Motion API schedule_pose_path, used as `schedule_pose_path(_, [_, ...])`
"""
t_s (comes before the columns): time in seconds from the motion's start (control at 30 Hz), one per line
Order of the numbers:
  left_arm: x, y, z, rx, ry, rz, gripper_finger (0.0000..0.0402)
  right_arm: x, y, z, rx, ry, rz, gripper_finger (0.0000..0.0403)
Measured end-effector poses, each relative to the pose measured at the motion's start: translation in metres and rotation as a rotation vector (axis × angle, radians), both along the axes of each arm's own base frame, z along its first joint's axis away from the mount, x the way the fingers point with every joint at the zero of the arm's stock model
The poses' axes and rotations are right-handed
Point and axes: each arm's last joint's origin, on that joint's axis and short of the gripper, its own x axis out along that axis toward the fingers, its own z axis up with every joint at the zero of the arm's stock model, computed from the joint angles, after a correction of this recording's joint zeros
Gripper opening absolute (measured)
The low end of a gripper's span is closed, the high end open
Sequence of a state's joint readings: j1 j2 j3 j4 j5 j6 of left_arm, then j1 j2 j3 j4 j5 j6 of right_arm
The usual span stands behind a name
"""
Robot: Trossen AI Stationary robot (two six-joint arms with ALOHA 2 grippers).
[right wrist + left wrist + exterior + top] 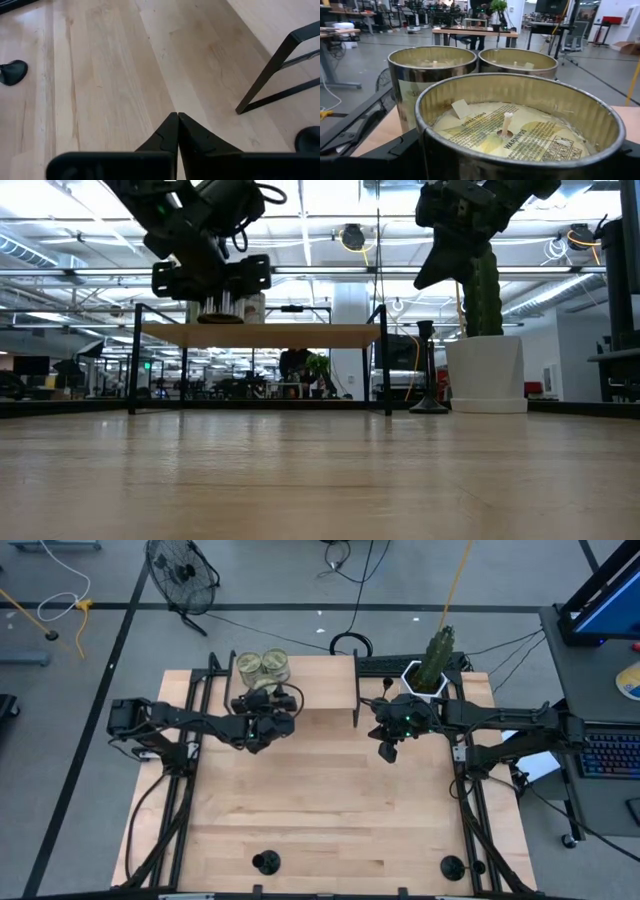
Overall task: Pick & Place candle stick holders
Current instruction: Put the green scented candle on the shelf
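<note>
Two black candle stick holders (265, 862) (452, 867) stand on their round bases near the table's front edge. A third (428, 370) stands at the back beside the white plant pot. My left gripper (265, 725) is over the low wooden shelf (320, 690) at the back, shut on a metal candle tin (520, 130). Two more tins (262, 664) stand on the shelf just behind it. My right gripper (388, 750) hangs shut and empty above the table, right of the shelf. My left gripper has the candle tin between its two fingers, one on each side of the tin's round wall (432, 155). The fingers come nearly level from the table's front. The tin sits upright, its open top up, just over the shelf (218, 308); whether its bottom touches the shelf I cannot tell.
The shelf's black metal legs (280, 75) stand on the table near my right gripper. A white pot with a cactus (428, 675) stands at the back right. The middle of the wooden table (330, 800) is bare.
</note>
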State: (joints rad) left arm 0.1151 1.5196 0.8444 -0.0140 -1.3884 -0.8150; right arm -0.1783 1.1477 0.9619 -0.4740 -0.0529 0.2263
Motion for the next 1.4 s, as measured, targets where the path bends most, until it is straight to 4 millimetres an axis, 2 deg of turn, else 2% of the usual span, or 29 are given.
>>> schedule_pose_path(0.3, [-0.002,0.011,-0.001,-0.032,0.021,-0.004,0.0354,0.001,0.000,0.002,-0.005,-0.019,0.001,0.0001])
schedule_pose_path(0.5, [-0.003,0.016,-0.001,-0.038,0.017,0.008,0.0387,0.003,-0.001,0.003,-0.010,-0.044,0.002,0.0001])
schedule_pose_path(0.77, [-0.002,0.016,-0.001,-0.043,0.022,0.000,0.0358,0.003,-0.001,0.003,-0.010,-0.043,0.002,0.0001])
schedule_pose_path(1.0, [-0.002,0.017,0.001,-0.030,0.009,0.011,0.0394,0.003,-0.001,0.003,-0.010,-0.043,0.002,0.0001])
schedule_pose_path(1.4, [-0.001,0.017,0.003,-0.028,0.029,0.000,0.0370,0.003,-0.001,0.003,-0.010,-0.043,0.002,0.0001])
